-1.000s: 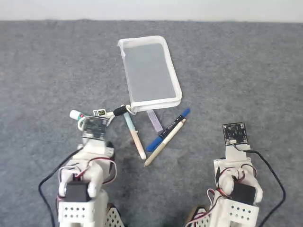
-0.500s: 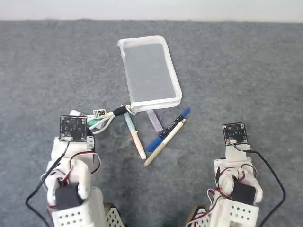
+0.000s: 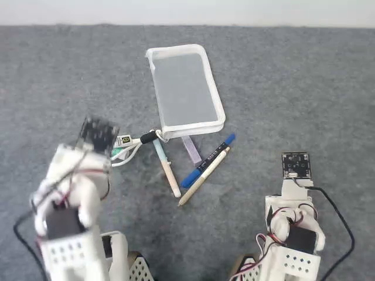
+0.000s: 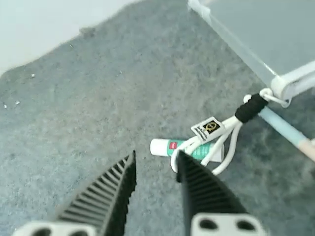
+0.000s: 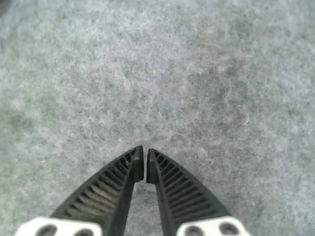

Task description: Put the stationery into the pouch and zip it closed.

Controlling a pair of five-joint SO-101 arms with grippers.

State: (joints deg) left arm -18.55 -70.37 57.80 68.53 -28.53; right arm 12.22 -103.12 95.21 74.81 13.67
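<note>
The translucent pouch lies flat on the grey felt toward the far side of the table, nothing visible inside it. Whether its white zip is open cannot be told from here. Its zip cord, with a black bead and a small paper tag, trails from the near corner toward the left arm.

All the stationery lies on the felt just in front of the pouch:
- A light-blue pen runs from the bead toward the arms.
- A short purple strip lies close to the pouch's near edge.
- A blue pen and a beige pencil lie side by side, slanting.
- A small white-and-green tube rests under the loop of the cord.

As judged from this, no part of the task is done. Every item has yet to go in, and the zip has yet to be drawn shut.

The left gripper hangs above the felt just beside the tube, fingers partly spread with nothing between them. It is rising away from the tube. The right gripper rests on bare felt on its own side, well apart from the stationery. Its fingers are closed to a sliver and grip nothing, with the right arm drawn back near its base.
</note>
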